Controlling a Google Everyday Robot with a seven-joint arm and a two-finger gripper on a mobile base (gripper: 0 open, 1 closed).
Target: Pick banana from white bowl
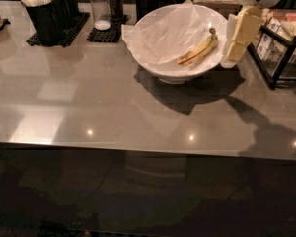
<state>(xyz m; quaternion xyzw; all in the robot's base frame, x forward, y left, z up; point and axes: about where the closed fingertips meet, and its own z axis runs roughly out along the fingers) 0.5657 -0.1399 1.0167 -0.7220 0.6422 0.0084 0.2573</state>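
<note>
Camera view looks down on a grey glossy table (89,98) with a dark front edge. Toward the far side, right of centre, stands the white bowl (185,72), lined with a crumpled white paper sheet (160,33) that sticks up over its rim on the left and far sides. 1 banana (200,50) lies inside the bowl on its right half, resting on the paper, yellow with brown streaks, its dark tip pointing to the far right.

Just right of the bowl's rim hangs the tool (240,36), pale yellow and blocky under a white rounded housing, tilted slightly and held above the table. It is beside the bowl, not inside it, and apart from the banana. Whether the tool is open or closed cannot be told from this angle; it holds nothing visible.

At the far left, black holders (47,16) with pale sticks sit on a black mat. 2 shakers (106,4) stand next to them. A black wire rack (281,53) with packets occupies the far right.
</note>
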